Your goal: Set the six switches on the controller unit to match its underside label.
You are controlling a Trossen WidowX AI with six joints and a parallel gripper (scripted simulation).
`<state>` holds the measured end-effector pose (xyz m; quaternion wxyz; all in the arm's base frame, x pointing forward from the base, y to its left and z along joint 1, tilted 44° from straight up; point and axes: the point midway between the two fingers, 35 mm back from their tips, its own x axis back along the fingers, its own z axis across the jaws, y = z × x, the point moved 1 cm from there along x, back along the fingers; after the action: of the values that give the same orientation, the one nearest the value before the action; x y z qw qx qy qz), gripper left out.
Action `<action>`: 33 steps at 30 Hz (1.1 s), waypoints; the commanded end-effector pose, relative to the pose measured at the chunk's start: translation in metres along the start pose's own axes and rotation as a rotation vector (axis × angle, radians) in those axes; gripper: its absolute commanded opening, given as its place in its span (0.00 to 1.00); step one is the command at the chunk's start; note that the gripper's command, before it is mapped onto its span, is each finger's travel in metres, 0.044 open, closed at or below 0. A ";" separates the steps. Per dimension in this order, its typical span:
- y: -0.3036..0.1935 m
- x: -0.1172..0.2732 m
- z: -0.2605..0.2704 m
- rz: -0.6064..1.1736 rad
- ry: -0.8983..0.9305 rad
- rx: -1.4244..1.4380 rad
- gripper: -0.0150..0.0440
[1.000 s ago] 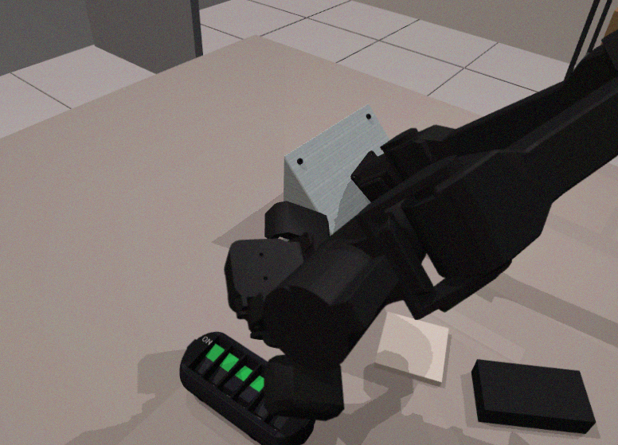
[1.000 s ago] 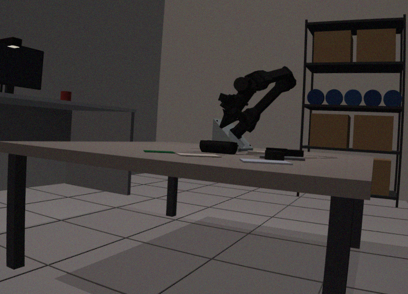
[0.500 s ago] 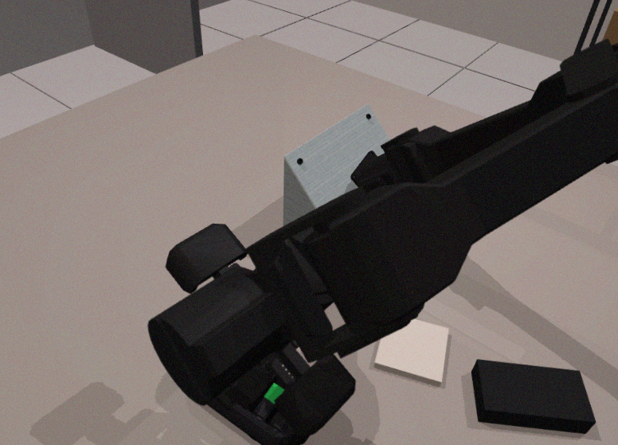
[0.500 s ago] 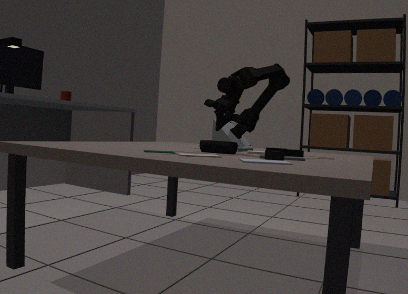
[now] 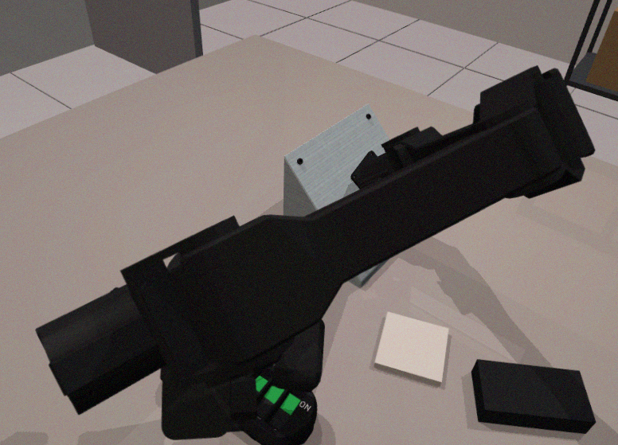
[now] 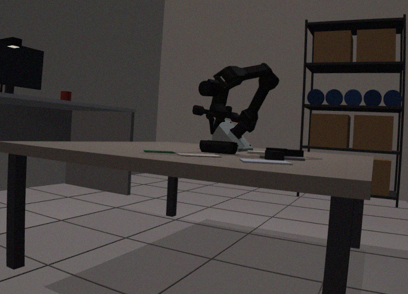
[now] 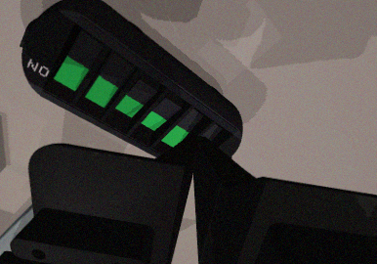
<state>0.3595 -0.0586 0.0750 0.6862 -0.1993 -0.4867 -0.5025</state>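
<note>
The dark grey controller unit (image 5: 288,423) (image 6: 217,147) (image 7: 171,66) sits flat on its base on the bench. In the wrist view, green ends show on five switches and an ON mark shows at the left end. The switch at the right end is partly hidden by the fingertips. Which ends are pressed down is hard to tell. In the top view the arm covers much of the unit. The label underneath is hidden. My gripper (image 6: 211,132) (image 7: 196,143) is shut and empty, its tips at or just above the unit's right end in the wrist view; contact is unclear.
A pale metal wedge-shaped block (image 5: 327,166) (image 6: 223,134) stands behind the unit, beside the arm. A cream square plate (image 5: 412,346) and a black block (image 5: 533,396) lie to the right. A green card (image 6: 159,151) and a white card (image 6: 265,161) lie on the bench.
</note>
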 end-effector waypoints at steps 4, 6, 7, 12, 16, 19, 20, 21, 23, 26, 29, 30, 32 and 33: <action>0.010 -0.008 -0.031 -0.112 0.162 0.631 0.25; 0.011 -0.010 -0.035 -0.143 0.183 0.736 0.25; 0.012 -0.011 -0.038 -0.161 0.191 0.788 0.25; 0.013 -0.017 -0.048 -0.245 0.218 1.010 0.25; 0.013 -0.018 -0.049 -0.248 0.219 1.018 0.25; 0.013 -0.018 -0.049 -0.248 0.219 1.018 0.25; 0.013 -0.018 -0.049 -0.248 0.219 1.018 0.25; 0.013 -0.018 -0.049 -0.248 0.219 1.018 0.25; 0.013 -0.018 -0.049 -0.248 0.219 1.018 0.25; 0.013 -0.018 -0.049 -0.248 0.219 1.018 0.25; 0.013 -0.018 -0.049 -0.248 0.220 1.018 0.25; 0.013 -0.018 -0.049 -0.248 0.221 1.018 0.25; 0.013 -0.018 -0.049 -0.248 0.221 1.018 0.25; 0.013 -0.018 -0.049 -0.248 0.221 1.018 0.25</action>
<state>0.3921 -0.0811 0.0388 0.6816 0.2687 -0.6114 -0.2989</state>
